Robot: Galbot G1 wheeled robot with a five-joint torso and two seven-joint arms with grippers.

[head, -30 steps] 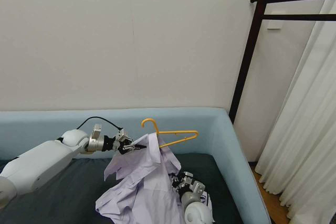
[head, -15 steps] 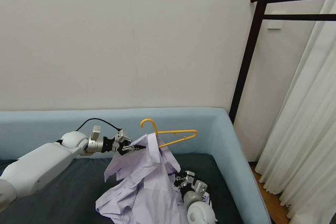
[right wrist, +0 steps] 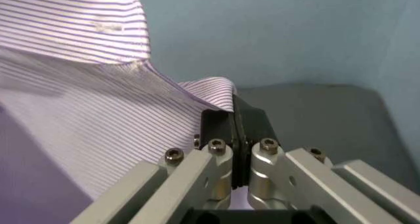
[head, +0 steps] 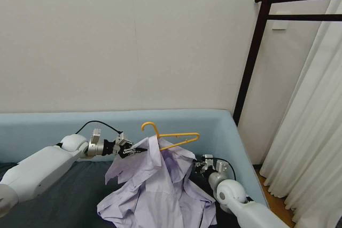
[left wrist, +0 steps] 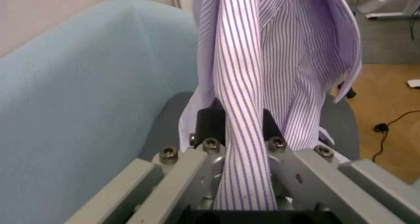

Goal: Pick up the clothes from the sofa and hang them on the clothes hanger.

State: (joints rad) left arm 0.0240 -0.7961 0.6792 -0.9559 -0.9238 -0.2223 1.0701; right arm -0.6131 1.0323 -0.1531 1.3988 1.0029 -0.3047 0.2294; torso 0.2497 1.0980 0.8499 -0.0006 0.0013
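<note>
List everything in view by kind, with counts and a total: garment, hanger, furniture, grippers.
striped shirt: 1
yellow hanger: 1
dark wooden clothes rack: 1
light blue sofa: 1
grippers: 2, the left gripper and the right gripper, each shut on the shirt
Total: 6

Striped shirt (head: 155, 196) on pale-blue sofa (head: 53, 126)

Soft, even indoor light; wall (head: 133, 41) brightly lit; shadows faint.
</note>
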